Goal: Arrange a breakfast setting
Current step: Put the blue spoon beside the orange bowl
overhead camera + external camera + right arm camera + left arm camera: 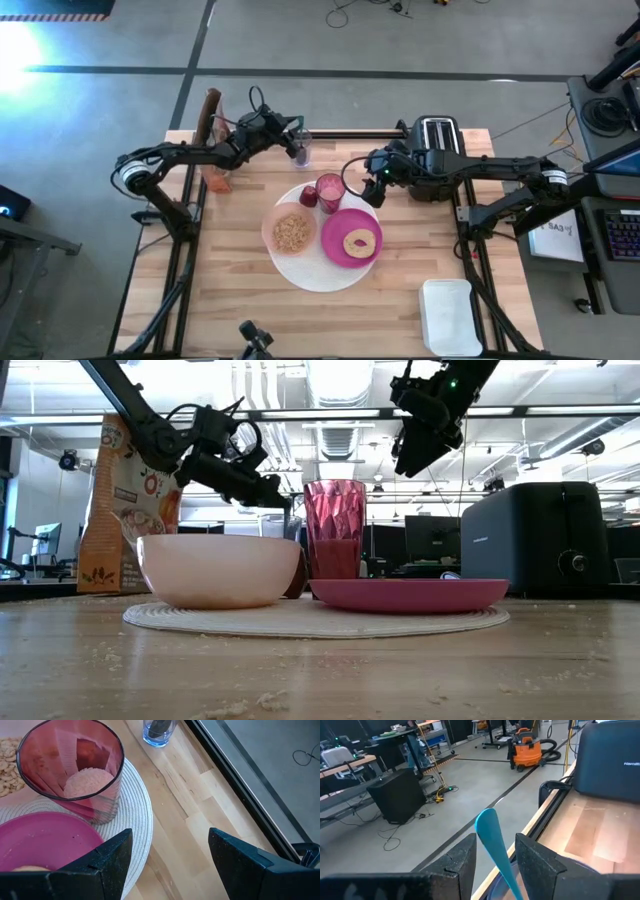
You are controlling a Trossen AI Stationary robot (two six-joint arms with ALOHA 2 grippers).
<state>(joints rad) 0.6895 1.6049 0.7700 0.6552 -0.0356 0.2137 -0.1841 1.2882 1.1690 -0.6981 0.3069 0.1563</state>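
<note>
Spoon (pixel 495 842) teal handle stands between left gripper (pixel 492 857) fingers, which are still part open around it, long axis rising steeply from glass holder (pixel 302 152) well behind placemat (pixel 320 270); right gripper (pixel 167 855) hovers open beside cup (pixel 70 767).

arms: matte black, jointed | cables: black loops along links | left hand (pixel 492 857): blocky dark fingers (angular edges)

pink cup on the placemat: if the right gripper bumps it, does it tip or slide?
The pink cup is tall and narrows toward its base, so it probably tips rather than slides. It looks partly filled but thin-walled, likely light. The woven placemat may add grip. The right gripper hovers open beside it.
</note>
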